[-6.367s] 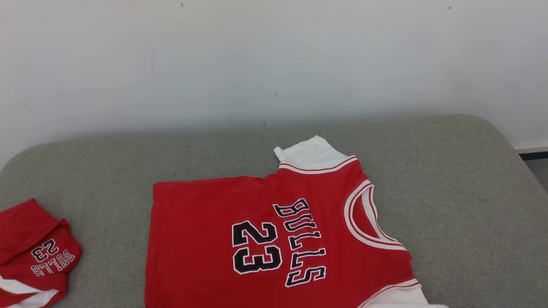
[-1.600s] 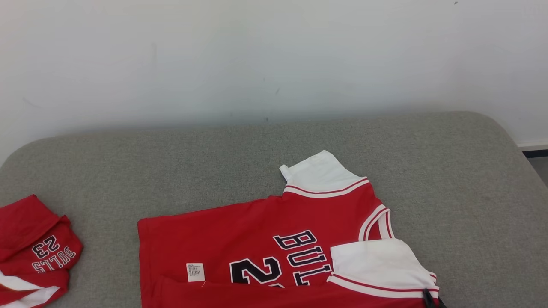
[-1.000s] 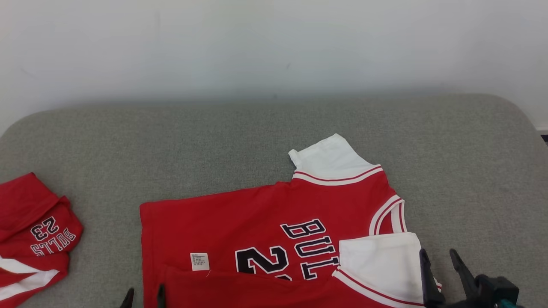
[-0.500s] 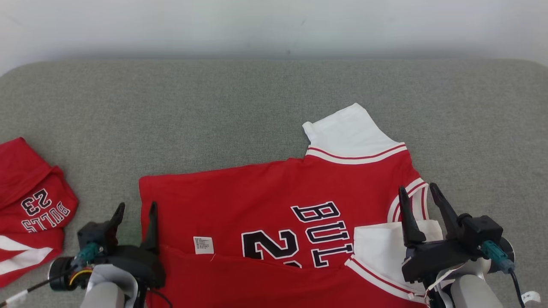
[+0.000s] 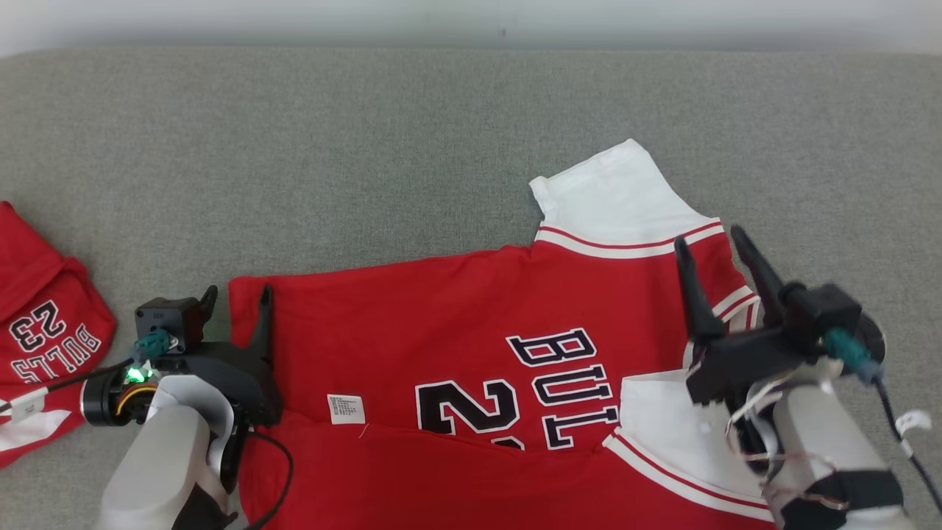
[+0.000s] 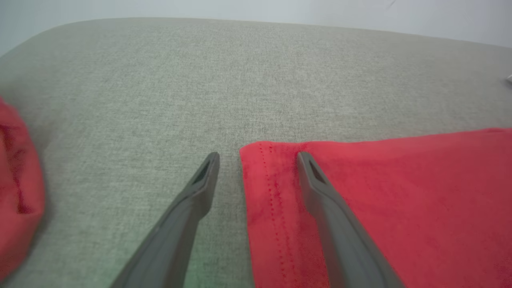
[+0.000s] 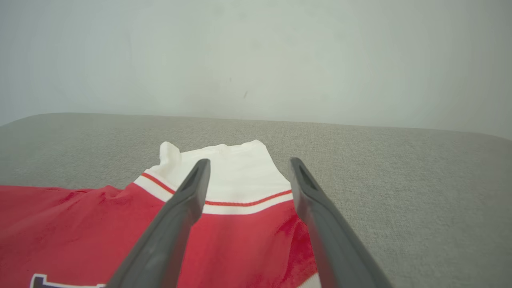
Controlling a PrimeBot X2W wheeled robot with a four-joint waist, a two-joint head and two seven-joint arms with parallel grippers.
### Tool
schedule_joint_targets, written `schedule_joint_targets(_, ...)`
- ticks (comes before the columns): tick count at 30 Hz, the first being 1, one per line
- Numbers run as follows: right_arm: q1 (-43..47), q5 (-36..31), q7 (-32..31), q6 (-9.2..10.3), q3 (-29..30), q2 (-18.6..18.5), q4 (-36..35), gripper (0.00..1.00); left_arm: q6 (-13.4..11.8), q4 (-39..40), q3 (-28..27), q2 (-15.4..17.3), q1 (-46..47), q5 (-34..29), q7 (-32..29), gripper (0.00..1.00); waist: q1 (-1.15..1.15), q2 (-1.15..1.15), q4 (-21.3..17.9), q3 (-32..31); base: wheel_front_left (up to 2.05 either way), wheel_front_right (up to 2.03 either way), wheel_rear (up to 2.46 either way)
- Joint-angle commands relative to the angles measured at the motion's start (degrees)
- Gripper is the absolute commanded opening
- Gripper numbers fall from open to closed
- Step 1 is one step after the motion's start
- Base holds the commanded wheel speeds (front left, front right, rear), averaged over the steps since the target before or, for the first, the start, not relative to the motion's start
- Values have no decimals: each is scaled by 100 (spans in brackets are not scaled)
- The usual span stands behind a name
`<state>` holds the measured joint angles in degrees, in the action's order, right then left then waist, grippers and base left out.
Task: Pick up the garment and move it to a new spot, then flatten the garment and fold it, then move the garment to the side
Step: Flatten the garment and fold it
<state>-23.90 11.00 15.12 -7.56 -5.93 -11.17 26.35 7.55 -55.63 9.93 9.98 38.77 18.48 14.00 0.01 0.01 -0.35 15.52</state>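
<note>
The garment (image 5: 441, 309) is a red jersey with white sleeves and black "BULLS 23" lettering, spread on the grey cushion with its near edge folded up over the number. My left gripper (image 5: 237, 296) stands open at the jersey's far left corner (image 6: 260, 160), one finger over the cloth and one over the cushion. My right gripper (image 5: 708, 241) is open above the right shoulder, below the far white sleeve (image 7: 228, 172). Neither holds anything.
A second red "BULLS 23" garment (image 5: 44, 338) lies bunched at the cushion's left edge, and shows as a red blur (image 6: 16, 192) in the left wrist view. A pale wall (image 7: 256, 56) rises behind the grey cushion (image 5: 368, 147).
The head camera has tilted down, bringing both arms into view. Both open grippers have moved forward over the jersey, the left to its far left corner, the right over the right shoulder. The near edge was folded up earlier.
</note>
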Motion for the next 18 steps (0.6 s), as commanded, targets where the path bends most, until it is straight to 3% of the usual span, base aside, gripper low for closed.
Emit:
schedule_joint_targets(1,-174,56,1,16,-56,-70,72,100,-13,-90,37,26,102,111,-47,100,-1,-1,7,90,0,0,0)
schedule_joint_targets(8,-1413,259,-226,16,-598,-513,997,100,-12,-432,369,-58,404,315,-52,100,-1,-1,90,304,0,0,0)
schedule_joint_targets(9,-1598,278,-338,16,-698,-590,1139,100,-11,-454,426,-80,438,347,-42,89,-1,-1,115,333,0,0,0)
schedule_joint_targets(11,-1940,418,-635,16,-891,-681,1421,100,-11,-495,542,-141,495,416,-40,35,-1,-1,172,391,0,0,0)
schedule_joint_targets(12,-2116,450,-778,16,-1006,-735,1541,100,-11,-512,596,-155,531,443,-32,2,-1,-1,202,418,0,0,0)
schedule_joint_targets(18,-2904,836,-1539,16,-1494,-926,2236,100,-13,-549,912,-250,652,637,16,0,-1,-1,406,559,0,0,0)
